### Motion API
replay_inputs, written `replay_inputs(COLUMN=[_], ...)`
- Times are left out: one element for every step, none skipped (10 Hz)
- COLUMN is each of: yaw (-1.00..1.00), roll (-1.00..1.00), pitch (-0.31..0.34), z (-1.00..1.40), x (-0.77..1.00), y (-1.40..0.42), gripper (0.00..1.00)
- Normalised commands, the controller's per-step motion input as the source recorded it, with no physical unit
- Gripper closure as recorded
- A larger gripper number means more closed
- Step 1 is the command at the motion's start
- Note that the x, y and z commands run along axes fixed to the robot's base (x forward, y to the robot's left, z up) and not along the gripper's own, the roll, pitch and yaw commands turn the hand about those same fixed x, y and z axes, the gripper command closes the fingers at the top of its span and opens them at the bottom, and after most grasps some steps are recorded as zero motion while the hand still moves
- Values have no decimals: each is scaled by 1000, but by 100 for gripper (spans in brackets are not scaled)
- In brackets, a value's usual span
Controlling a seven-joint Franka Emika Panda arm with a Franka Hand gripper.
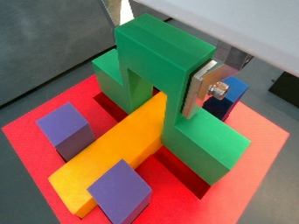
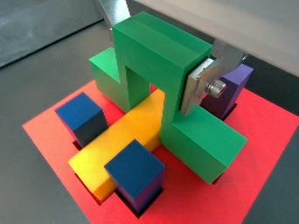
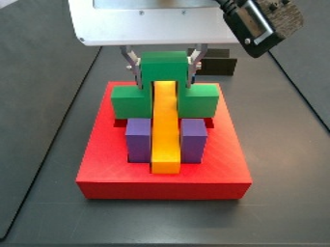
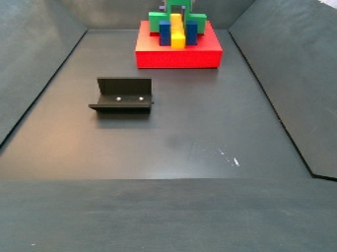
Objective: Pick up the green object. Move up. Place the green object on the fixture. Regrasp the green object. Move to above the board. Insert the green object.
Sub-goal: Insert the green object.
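My gripper (image 1: 159, 72) is shut on the green object (image 1: 158, 52), with silver fingers (image 1: 204, 85) pressed against both sides of its top block. The piece stands upright over the board (image 1: 30, 131) and straddles the long yellow bar (image 1: 117, 157). Its wide lower parts reach down to the red surface on either side of the bar. One side view shows the gripper (image 3: 164, 60) on the green object (image 3: 165, 85) at the board's (image 3: 161, 178) far end. The fixture (image 4: 122, 95) stands apart on the floor with nothing on it.
Purple cubes (image 3: 138, 137) flank the yellow bar (image 3: 165, 135) on the board. In a wrist view, blue cubes (image 2: 82, 115) and a purple cube (image 2: 235, 83) sit near the green piece. Dark walls enclose the grey floor (image 4: 171, 148).
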Motion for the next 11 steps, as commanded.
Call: replay_inputs(yaw=[69,60,0,0,-40,-11,0,0,0,0,0], roll=[24,14,21,37,49,49,66,107,90,93,80], pitch=[24,19,4,0,0,0,0,16,19,26,10], z=[-29,-3,0,-6,-46,-46,-109,-157,-143,-157,-146], x=[20,0,0,0,0,0,0,0,0,0,-17], y=[0,0,-157,-194,-194,-114,11,69,77,43,0], gripper=[100,100,100,100,100,100,100,100,100,100,100])
